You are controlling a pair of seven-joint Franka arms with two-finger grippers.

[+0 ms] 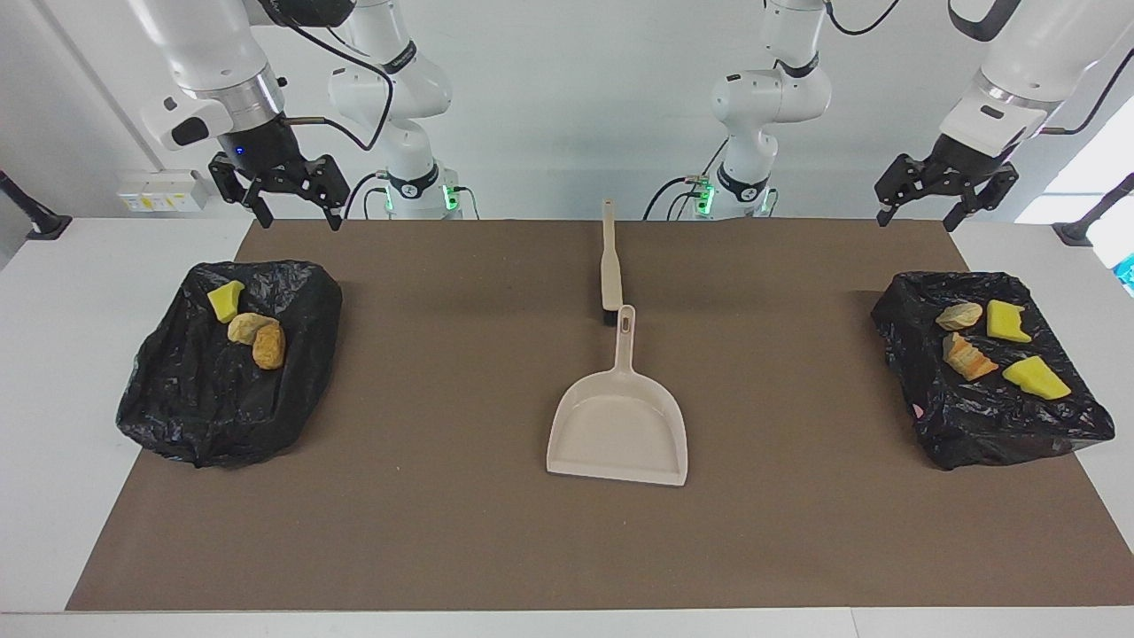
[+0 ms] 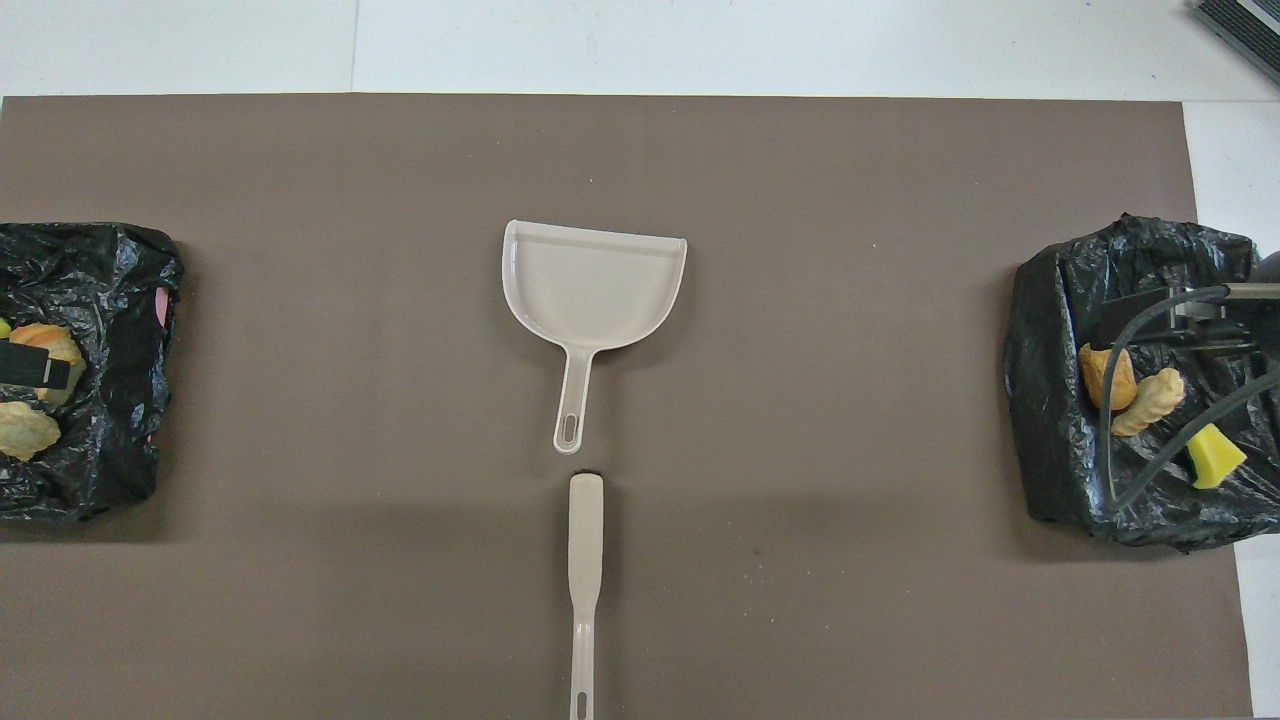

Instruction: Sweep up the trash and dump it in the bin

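Note:
The trash lies in two black bag-lined bins. The bin (image 1: pixel 204 408) at the right arm's end holds a yellow wedge (image 1: pixel 225 299) and two tan lumps (image 1: pixel 257 337). In the bin (image 1: pixel 992 416) at the left arm's end lie two yellow wedges (image 1: pixel 1035 377), a beige lump (image 1: pixel 959 315) and an orange chunk (image 1: pixel 967 356). My right gripper (image 1: pixel 301 220) hangs open and empty, high over its bin. My left gripper (image 1: pixel 917 221) is likewise open and empty over its own bin.
A beige dustpan (image 1: pixel 617 430) lies mid-table on the brown mat (image 1: pixel 443 532), its handle pointing toward the robots. A beige brush (image 1: pixel 610 270) lies in line with it, nearer to the robots. In the overhead view the dustpan (image 2: pixel 593 290) and the brush (image 2: pixel 585 580) lie the same way.

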